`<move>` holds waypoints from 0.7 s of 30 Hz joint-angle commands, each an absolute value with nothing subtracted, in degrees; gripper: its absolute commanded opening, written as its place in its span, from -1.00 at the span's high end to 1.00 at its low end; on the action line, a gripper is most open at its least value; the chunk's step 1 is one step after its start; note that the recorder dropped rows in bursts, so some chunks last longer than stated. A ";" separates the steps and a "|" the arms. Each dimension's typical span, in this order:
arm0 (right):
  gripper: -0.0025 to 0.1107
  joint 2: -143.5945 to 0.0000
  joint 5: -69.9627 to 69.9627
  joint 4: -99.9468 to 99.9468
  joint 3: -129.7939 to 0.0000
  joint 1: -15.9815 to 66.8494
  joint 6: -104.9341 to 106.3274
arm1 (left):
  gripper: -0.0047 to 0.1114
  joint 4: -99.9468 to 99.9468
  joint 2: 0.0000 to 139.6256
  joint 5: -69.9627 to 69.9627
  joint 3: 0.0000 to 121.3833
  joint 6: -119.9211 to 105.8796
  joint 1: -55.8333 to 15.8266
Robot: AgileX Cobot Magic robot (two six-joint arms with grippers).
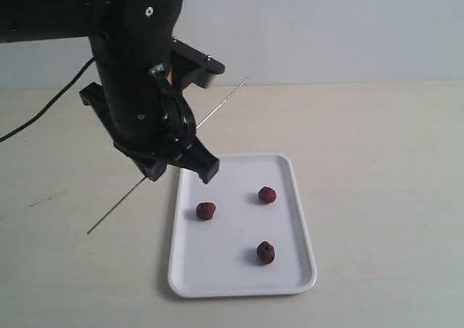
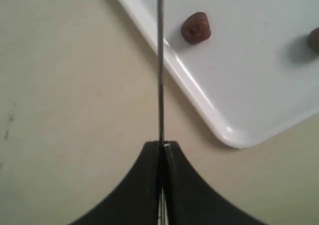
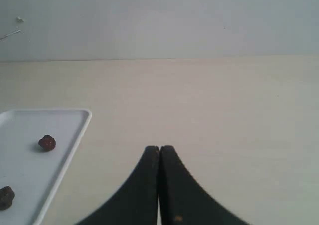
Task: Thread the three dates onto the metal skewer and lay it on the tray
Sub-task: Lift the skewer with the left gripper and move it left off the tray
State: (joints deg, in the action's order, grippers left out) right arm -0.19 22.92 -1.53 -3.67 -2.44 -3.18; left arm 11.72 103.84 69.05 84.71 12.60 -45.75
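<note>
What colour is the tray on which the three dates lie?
Plain glossy white, without any pattern. The tray shows best in the exterior view.

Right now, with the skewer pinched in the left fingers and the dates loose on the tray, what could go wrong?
1. The skewer is thin and pinched at one spot by the left fingers, with both ends free. It may pivot or slip when pressed into a date.
2. The dates lie loose on the glossy tray, and the right fingers are shut, away from it. Unheld, a date would likely skid rather than be pierced.
</note>
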 commanded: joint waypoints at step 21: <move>0.96 0.00 -9.87 -7.52 -3.53 -2.69 -3.11 | 0.92 12.63 89.97 44.33 56.28 -4.97 -26.72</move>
State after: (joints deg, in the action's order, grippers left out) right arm -0.29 -6.79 -6.73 -3.58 -2.44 -3.18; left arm 14.39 90.58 44.67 54.65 0.00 -28.12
